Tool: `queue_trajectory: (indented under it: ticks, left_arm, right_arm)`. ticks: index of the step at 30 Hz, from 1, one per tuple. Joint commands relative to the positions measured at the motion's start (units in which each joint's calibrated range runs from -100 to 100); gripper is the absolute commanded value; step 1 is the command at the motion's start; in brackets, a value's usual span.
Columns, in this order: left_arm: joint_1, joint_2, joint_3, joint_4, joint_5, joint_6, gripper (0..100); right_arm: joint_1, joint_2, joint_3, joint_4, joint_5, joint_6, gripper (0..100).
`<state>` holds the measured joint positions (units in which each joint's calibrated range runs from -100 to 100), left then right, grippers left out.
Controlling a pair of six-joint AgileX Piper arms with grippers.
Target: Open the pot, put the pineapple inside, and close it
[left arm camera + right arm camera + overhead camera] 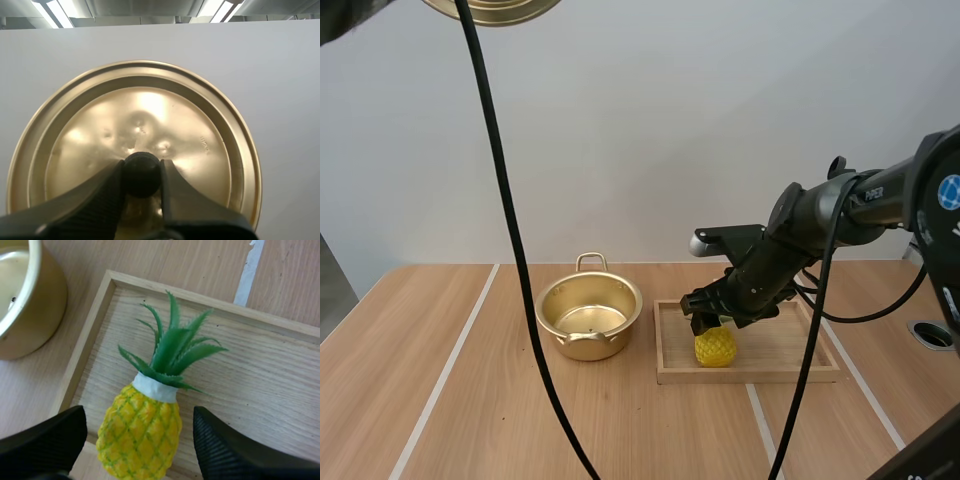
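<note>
Your left gripper point(142, 176) is clamped on the black knob point(142, 169) of the golden lid point(150, 110), and the lid hangs high above the table point(410, 400). Your right gripper point(137, 422) is low over the wooden tray point(85, 347), its fingers wide apart, one on each side of the pineapple point(142, 435) without pinching it. The pineapple lies on its side in the tray, near the end closest to the pot point(588, 318). The pot stands uncovered on the table, just beside the tray.
</note>
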<state>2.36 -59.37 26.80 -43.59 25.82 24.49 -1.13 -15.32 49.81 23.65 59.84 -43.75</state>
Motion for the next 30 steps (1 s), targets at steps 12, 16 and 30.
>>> queue_trajectory:
  ticks: [12,16,30]
  left_arm:
    - [-0.16,-0.2,-0.5,-1.6,0.9,-0.5,0]
    - [-0.16,-0.2,-0.5,-1.6,1.5,-0.5,0]
    - [-0.16,-0.2,-0.5,-1.6,1.5,-0.5,0]
  right_arm:
    - [0.0,5.1,0.2,1.8,-2.1,-2.5,100]
    - [0.0,5.8,0.2,2.7,-3.8,-3.2,100]
    - [0.0,9.6,0.2,2.9,-3.8,-4.1,54]
